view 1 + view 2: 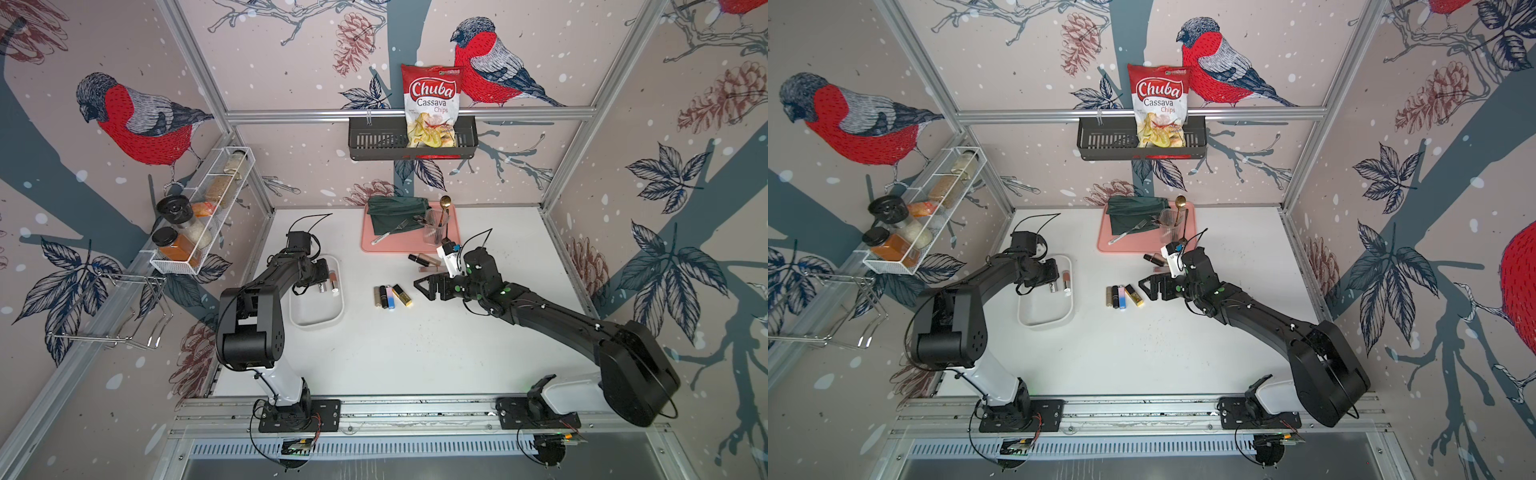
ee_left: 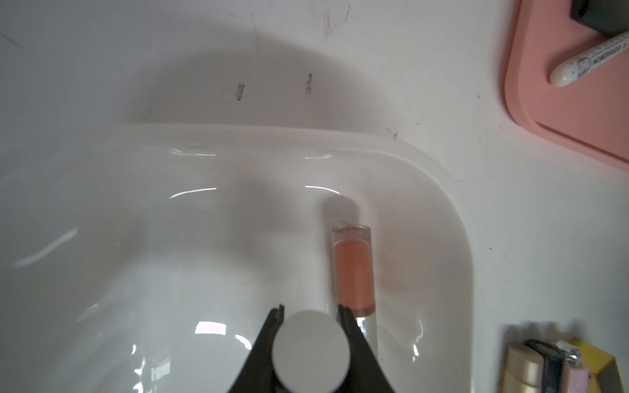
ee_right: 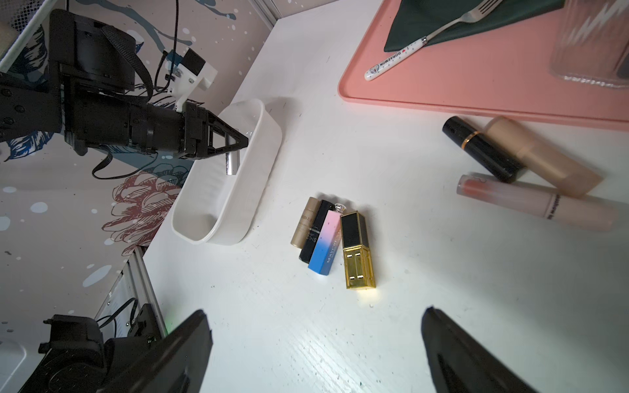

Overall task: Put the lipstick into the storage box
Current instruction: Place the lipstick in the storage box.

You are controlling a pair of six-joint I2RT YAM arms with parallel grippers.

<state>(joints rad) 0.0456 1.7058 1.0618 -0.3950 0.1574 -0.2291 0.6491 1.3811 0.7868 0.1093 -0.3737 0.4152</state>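
The storage box (image 1: 316, 312) (image 1: 1045, 313) is a white low-walled bin at the left of the table. My left gripper (image 1: 322, 277) (image 2: 311, 308) hangs over its far end, shut on a silver lipstick (image 3: 232, 162) whose round end (image 2: 311, 352) fills the space between the jaws. A clear tube of pink lip gloss (image 1: 333, 281) (image 2: 354, 268) lies inside the box beside it. My right gripper (image 1: 422, 289) (image 3: 315, 326) stands open and holds nothing, just right of a row of several lipsticks (image 1: 391, 296) (image 3: 335, 241) on the table.
Three more lip products (image 1: 426, 262) (image 3: 527, 177) lie by the pink tray (image 1: 409, 245), which carries a green napkin, a fork and a glass. A black basket (image 1: 411, 143) with a chips bag hangs on the back wall. A wire rack (image 1: 199, 216) of jars lines the left wall.
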